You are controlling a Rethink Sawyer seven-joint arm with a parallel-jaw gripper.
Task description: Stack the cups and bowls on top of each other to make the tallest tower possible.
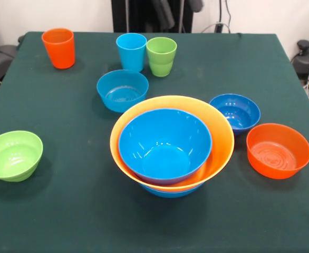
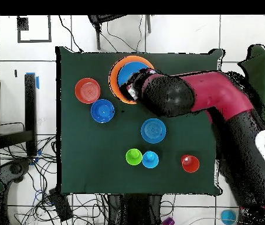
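The tower (image 1: 171, 145) stands at the table's near middle: a bright blue bowl (image 1: 165, 142) nested in the wide yellow-orange bowl (image 1: 224, 138), which sits on another blue bowl (image 1: 170, 193). The orange cup (image 1: 58, 47), light blue cup (image 1: 131, 51) and lime green cup (image 1: 161, 56) stand upright at the far side. Single bowls stand apart: medium light blue (image 1: 122, 90), dark blue (image 1: 234, 112), orange (image 1: 278, 150), lime green (image 1: 13, 155). The front view shows only the gripper's fingers, at the top edge. In the overhead view the arm reaches over the tower (image 2: 125, 69), and the gripper (image 2: 132, 92) is at its edge, mostly hidden.
In the overhead view the red and black arm (image 2: 217, 99) crosses the table's right side and hides the lime green bowl. Cables and a stand lie on the floor left of the table (image 2: 70, 170). The pedestal (image 1: 144, 16) stands behind the far edge.
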